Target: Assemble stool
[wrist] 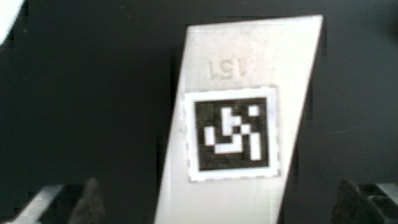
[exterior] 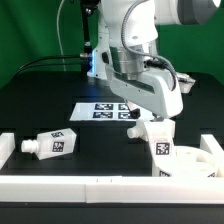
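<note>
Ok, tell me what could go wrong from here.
1. The hand is open around the leg, with a gap on each side, and the leg looks slanted between the fingers: closing could twist or tip it.
2. In the exterior view that leg lies close by the seat; a nudge might knock it against the seat.

Toppled leg (exterior: 52,144), round seat (exterior: 200,158), marker board (exterior: 107,108)

White stool leg (exterior: 52,145) lying on its side, 1 square tag facing up, well apart from second tagged leg (exterior: 160,141), also lying down, just beside round white seat (exterior: 203,160).
</note>
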Robot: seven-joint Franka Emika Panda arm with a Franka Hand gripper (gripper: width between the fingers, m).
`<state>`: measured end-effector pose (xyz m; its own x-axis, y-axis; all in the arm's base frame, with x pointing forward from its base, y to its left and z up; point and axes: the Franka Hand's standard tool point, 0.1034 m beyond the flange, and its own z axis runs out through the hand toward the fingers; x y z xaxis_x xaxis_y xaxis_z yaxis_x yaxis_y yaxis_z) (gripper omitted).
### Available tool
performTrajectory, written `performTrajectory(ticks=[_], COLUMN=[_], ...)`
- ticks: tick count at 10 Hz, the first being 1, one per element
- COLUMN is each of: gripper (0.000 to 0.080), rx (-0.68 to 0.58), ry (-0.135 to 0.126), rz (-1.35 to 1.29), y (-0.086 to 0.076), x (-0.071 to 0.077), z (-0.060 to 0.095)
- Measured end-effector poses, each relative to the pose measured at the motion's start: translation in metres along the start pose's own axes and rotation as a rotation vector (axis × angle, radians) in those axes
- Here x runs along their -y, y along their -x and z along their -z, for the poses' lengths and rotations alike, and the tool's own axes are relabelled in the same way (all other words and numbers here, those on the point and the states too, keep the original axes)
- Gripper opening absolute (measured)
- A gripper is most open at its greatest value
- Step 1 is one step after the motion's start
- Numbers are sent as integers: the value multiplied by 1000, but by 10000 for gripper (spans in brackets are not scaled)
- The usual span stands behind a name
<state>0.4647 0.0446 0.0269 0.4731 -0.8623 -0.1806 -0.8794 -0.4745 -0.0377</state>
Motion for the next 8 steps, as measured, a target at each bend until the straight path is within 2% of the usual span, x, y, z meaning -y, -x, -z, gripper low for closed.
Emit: performTrajectory(ticks=[2,3,5,6,8], gripper=[649,649,386,321,321], rx=[-29,-29,-30,-30,-30], ry=[9,8,8,7,3], rz=[-23,-35,-48,-82,-227], y=[15,14,13,13,13], x=[-3,-3,-3,-3,-3], z=[-15,-15,-15,-15,-14])
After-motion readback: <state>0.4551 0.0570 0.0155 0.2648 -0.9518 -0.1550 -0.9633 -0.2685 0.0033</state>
